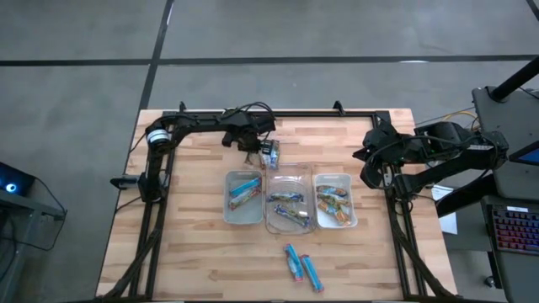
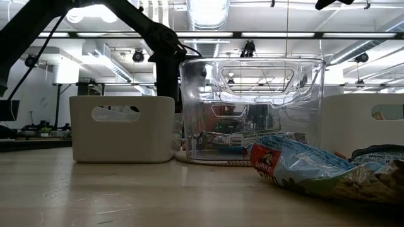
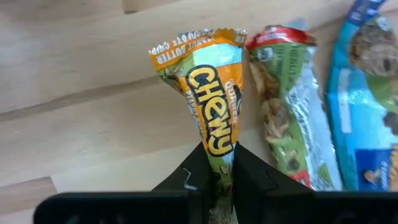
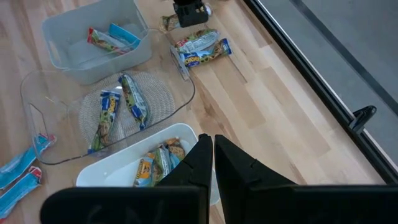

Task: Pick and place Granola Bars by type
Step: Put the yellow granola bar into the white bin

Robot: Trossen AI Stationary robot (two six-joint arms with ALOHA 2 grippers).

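Observation:
My left gripper [image 3: 219, 177] stands near the table's far edge [image 1: 253, 145], shut on an orange-wrapped granola bar [image 3: 208, 93]. Beside it on the wood lie a green-wrapped bar [image 3: 283, 106] and a blue one [image 3: 367, 106]. Three trays stand mid-table: a grey one [image 1: 229, 210] with blue and brown bars, a clear one [image 1: 269, 220] with two bars, and a white one [image 1: 349, 181] with several orange bars. Two blue bars [image 1: 301, 267] lie near the front edge. My right gripper [image 4: 212, 155] waits shut, high over the table's right side. My left gripper pinches the orange bar around its middle between its two fingers, coming from above and pointing steeply down. The bar lies roughly level, across the line of the fingers. I cannot tell whether it touches the wood.
A dark metal frame [image 1: 278, 113] runs along the table's far and side edges. In the low view a blue bar [image 2: 303, 167] lies close in front of the clear tray [image 2: 252, 107] and a white tray [image 2: 123, 129]. Bare wood lies at the front left.

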